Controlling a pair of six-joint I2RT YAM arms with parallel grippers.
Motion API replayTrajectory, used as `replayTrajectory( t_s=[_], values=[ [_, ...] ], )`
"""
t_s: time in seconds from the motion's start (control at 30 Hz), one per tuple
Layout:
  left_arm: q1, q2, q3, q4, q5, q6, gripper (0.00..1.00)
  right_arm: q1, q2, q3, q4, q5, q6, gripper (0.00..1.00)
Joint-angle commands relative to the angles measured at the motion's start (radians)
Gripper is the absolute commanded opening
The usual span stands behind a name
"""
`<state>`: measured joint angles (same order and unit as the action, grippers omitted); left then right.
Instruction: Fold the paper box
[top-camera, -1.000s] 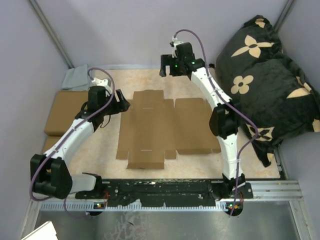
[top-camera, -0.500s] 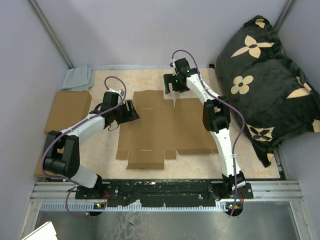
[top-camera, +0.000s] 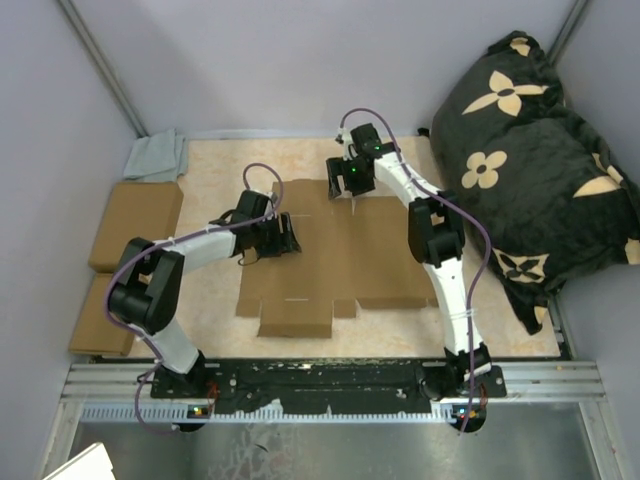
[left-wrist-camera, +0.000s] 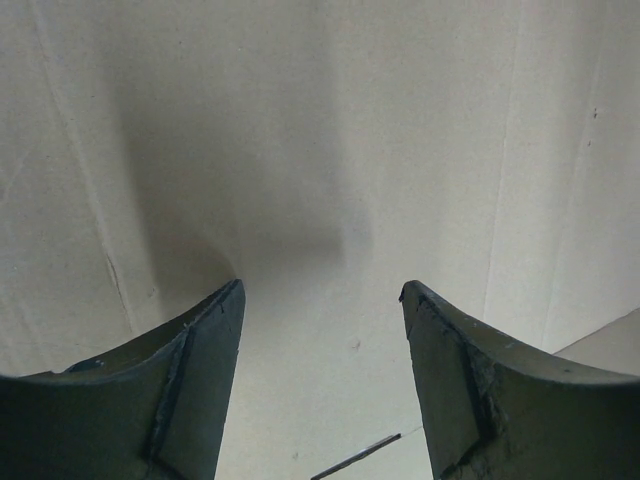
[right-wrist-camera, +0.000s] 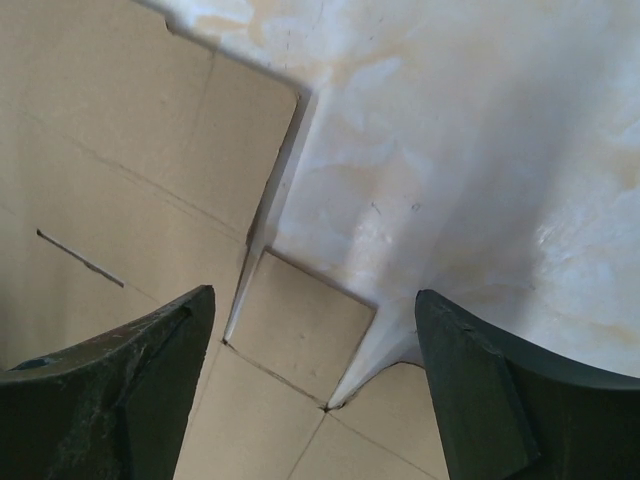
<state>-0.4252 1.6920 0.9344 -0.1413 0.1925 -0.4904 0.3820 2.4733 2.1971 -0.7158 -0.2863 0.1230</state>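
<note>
My left gripper (left-wrist-camera: 320, 288) and right gripper (right-wrist-camera: 312, 293) hung spread, empty, over the flat paper box (top-camera: 330, 250) (mid-frame), presumably to catch flaps.

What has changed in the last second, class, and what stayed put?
The left pincer swung right, off the table and onto the left part of the flat paper box. The right pincer drew nearer, to the sheet's far edge. Both are open, gripping nothing. The paper box slid slightly right; the side boxes, cloth and cushion stayed put.
</note>
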Motion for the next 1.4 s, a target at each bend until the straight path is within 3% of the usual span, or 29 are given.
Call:
replayTrajectory(
  t_s=[0.0,0.77,1.0,1.37],
  values=[
    [-0.006,0.041,0.027,0.014,0.000,-0.019,0.71,0.014,-0.046,-0.033,-0.042,-0.067,-0.018,0.80],
    [-0.006,0.052,0.019,-0.028,-0.044,-0.047,0.70,0.048,-0.354,-0.412,0.098,-0.113,-0.002,0.76],
    [-0.006,0.026,-0.005,-0.023,-0.045,-0.060,0.70,0.029,-0.326,-0.365,-0.009,0.119,-0.036,0.75],
    [-0.006,0.041,-0.005,-0.024,-0.028,-0.068,0.69,-0.015,-0.319,-0.432,0.063,0.058,-0.087,0.82]
  ],
)
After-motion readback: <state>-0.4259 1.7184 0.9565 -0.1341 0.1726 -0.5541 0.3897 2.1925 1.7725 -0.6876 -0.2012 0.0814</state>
